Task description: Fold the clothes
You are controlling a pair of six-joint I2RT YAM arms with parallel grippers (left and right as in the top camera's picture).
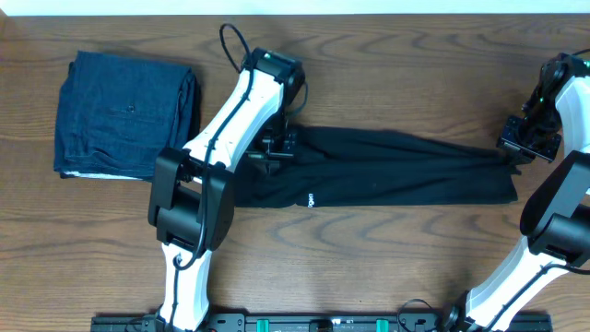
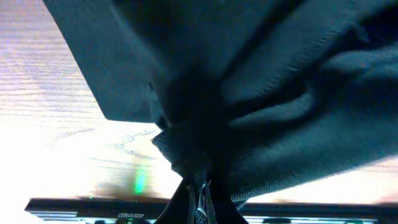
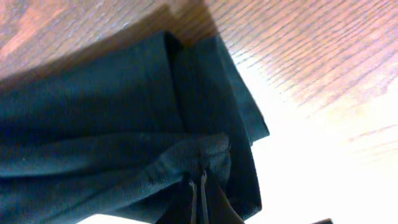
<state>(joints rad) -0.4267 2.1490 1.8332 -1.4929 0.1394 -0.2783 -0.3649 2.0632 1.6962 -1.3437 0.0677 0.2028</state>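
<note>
The left fingers (image 2: 184, 209) are closed on a bunched pinch of the plain black short-sleeved T-shirt of soft fabric (image 1: 396, 171), the cloth gathered into a tight knot of creases right at the tips at the bottom centre of my left wrist view. The right fingers (image 3: 215, 208) are likewise clamped shut on the same shirt, biting a folded hem edge at the bottom of the right wrist view, with a layered corner fanning out above them. From overhead, the shirt lies as a long, narrow band across the middle of the frame, drawn between the two pinches, with a small white logo (image 1: 311, 198) near its lower edge left of centre. I judge this to be the stretch-and-lay step: the garment is narrowed lengthwise but not yet folded end over end. The next move calls for even tension and setting the band flat before one end goes over the other; the knit is limp and matte, so it will sag and wrinkle if I slacken. The brown wood-grain counter (image 1: 396, 74) is smooth. A folded dark blue denim-like garment (image 1: 124, 115) sits square at upper left, well apart.
</note>
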